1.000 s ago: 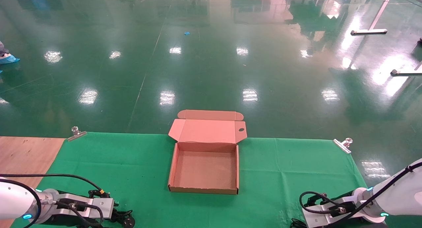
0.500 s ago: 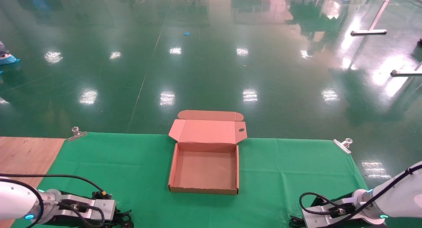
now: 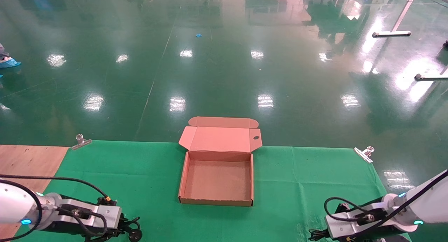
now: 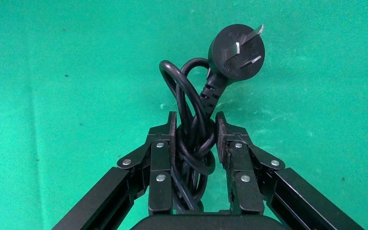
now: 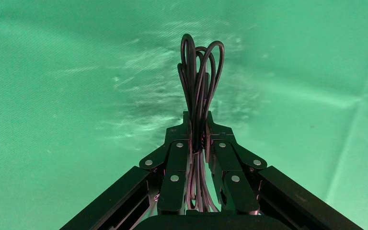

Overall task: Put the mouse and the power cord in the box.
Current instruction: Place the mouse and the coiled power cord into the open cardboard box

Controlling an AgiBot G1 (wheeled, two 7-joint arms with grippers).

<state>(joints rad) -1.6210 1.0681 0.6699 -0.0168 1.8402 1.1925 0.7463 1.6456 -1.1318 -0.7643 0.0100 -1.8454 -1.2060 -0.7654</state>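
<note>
There is one box (image 3: 217, 180), brown and made of cardboard. It sits open on the green cloth (image 3: 140, 172), and its lid leans back and away. Inside it I can see only its brown floor. The lid has one small round hole.

There are two grippers, one at each near corner of the cloth, and the box is between them and farther out.

The left gripper (image 4: 195, 139) is squeezed tight on the power cord (image 4: 196, 124). It is one black bundle, looped and twisted, and it is pinched between the two fingers (image 4: 159, 158). The loops poke out past the fingertips. One round black plug (image 4: 236, 51) sticks out beyond them, and it has three flat metal pins. In the head view this gripper (image 3: 134, 229) is low over the cloth, and the plug shows at its tip.

The right gripper (image 5: 197, 129) is pressed together on a thin black cable (image 5: 200, 76). The cable is folded into a few long loops that stand out past the fingertips. I count about three loops. This thin cable looks like the one that belongs to the mouse, but the mouse body itself does not show in any view. In the head view the right gripper (image 3: 315, 234) is low at the near edge, with black loops at its tip.

Two silver clips (image 3: 81, 142) hold the far corners of the cloth. One strip of bare wooden table (image 3: 24, 161) shows beside the cloth, beyond the left gripper.
</note>
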